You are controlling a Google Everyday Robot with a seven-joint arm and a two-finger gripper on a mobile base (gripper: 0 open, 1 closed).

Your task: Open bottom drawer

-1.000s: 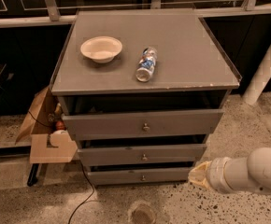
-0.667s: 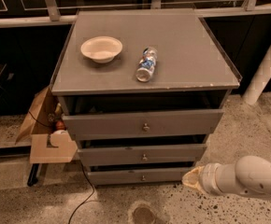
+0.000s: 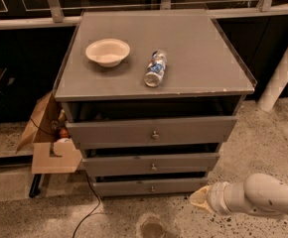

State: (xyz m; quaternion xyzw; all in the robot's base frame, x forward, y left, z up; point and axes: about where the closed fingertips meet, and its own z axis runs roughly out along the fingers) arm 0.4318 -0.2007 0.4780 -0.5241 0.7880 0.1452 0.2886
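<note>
Grey bottom drawer (image 3: 124, 187) lies just left of my gripper (image 3: 199, 198), its knob (image 3: 152, 188) untouched (the gripper is shut; I cannot tell whether it holds anything); gripper hangs low over speckled floor (image 3: 268, 143).

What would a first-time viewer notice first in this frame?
The grey three-drawer cabinet fills the centre, with a white round bowl and a silver-and-blue drink can lying on its side on top. At lower right the robot's gripper hovers low over the speckled floor, just right of the slim grey bottom drawer, apart from its small metal knob.
</note>
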